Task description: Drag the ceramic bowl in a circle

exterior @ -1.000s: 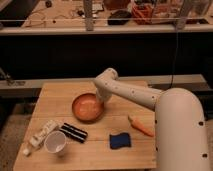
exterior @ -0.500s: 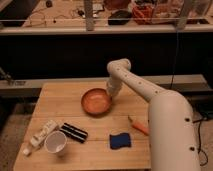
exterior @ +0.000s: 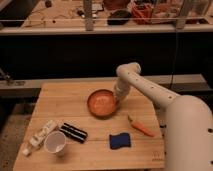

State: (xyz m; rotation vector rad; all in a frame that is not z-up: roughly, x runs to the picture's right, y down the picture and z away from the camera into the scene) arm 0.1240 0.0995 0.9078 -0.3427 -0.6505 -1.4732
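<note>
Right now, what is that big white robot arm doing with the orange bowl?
The robot's arm reaches over the wooden table, and its gripper is down at the right rim of the ceramic bowl, dragging it around. Nearer the front sit a white cup, a blue sponge and a carrot, all untouched.

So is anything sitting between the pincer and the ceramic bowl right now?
Nothing visible. The pincer is already at the right rim of the ceramic bowl. The carrot, blue sponge and white cup lie nearer the table's front edge, apart from the bowl.
</note>
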